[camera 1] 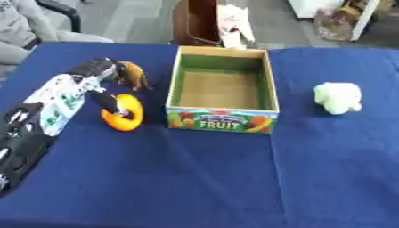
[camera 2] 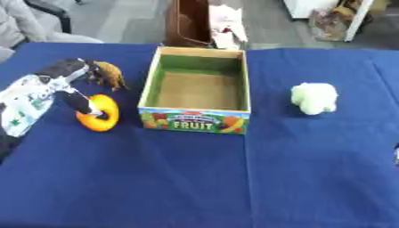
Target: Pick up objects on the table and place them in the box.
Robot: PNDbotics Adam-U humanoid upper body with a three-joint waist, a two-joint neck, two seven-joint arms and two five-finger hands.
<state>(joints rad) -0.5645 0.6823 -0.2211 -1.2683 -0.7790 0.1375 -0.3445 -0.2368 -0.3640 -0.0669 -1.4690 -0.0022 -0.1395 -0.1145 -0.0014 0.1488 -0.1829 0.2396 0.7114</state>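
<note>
My left hand (camera 1: 99,70) reaches in from the left on a white-and-black forearm. One dark finger (camera 1: 109,102) hooks down through the hole of an orange ring (camera 1: 124,113), which stands tilted on the blue cloth left of the box. A brown toy animal (camera 1: 134,75) lies just beyond the hand, touching or nearly touching its other fingers. The open cardboard box (camera 1: 222,120), green inside with a "FRUIT" label on its front, stands in the middle with nothing in it. A pale green-white plush (camera 1: 338,97) lies to its right. Only a sliver of my right hand (camera 2: 396,156) shows at the right edge.
The blue-covered table (camera 1: 234,187) stretches wide in front of the box. Behind the far edge stand a brown bin with a white thing beside it (camera 1: 226,24) and a seated person at the far left.
</note>
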